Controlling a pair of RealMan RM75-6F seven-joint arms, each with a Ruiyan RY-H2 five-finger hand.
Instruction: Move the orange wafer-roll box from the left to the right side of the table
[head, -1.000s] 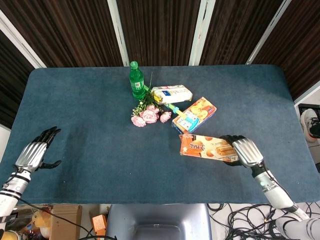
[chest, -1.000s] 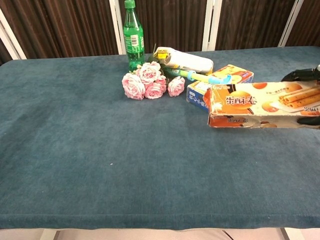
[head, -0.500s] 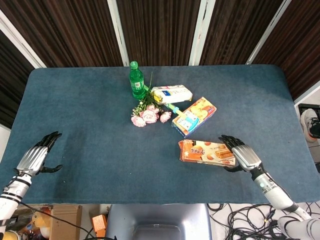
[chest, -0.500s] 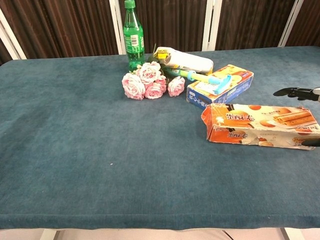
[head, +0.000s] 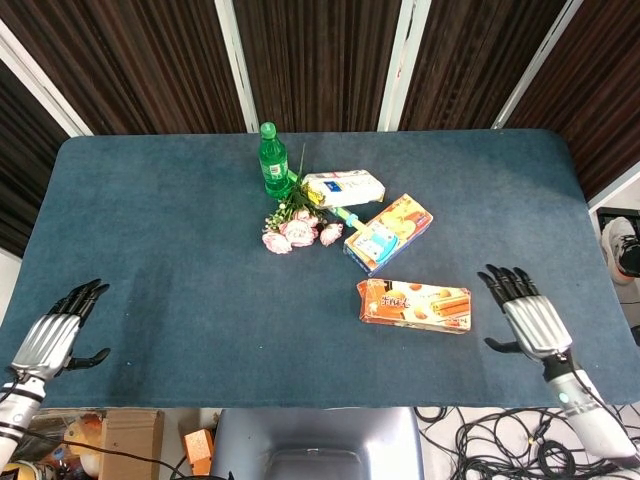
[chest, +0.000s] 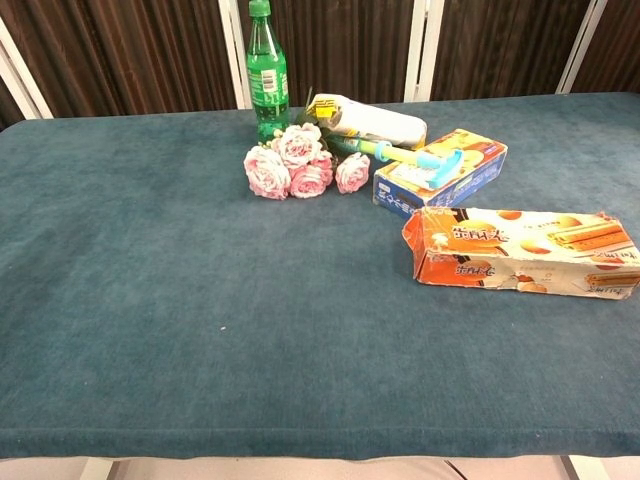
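The orange wafer-roll box (head: 415, 306) lies flat on the blue cloth, right of the table's middle, and the chest view has the same box (chest: 520, 252) at its right side. My right hand (head: 528, 320) hovers open a little to the right of the box, fingers spread, touching nothing. My left hand (head: 52, 336) is open at the table's near left corner, far from the box. Neither hand shows in the chest view.
A green bottle (head: 272, 160), pink roses (head: 296, 231), a white packet (head: 343, 187) and a blue-and-orange box (head: 389, 231) with a toothbrush on it cluster at the table's middle, just behind the wafer box. The blue table (head: 170, 240) runs wide to the left.
My right hand set the box down, let go and drew back to the right. My left hand slid down toward the near left corner.
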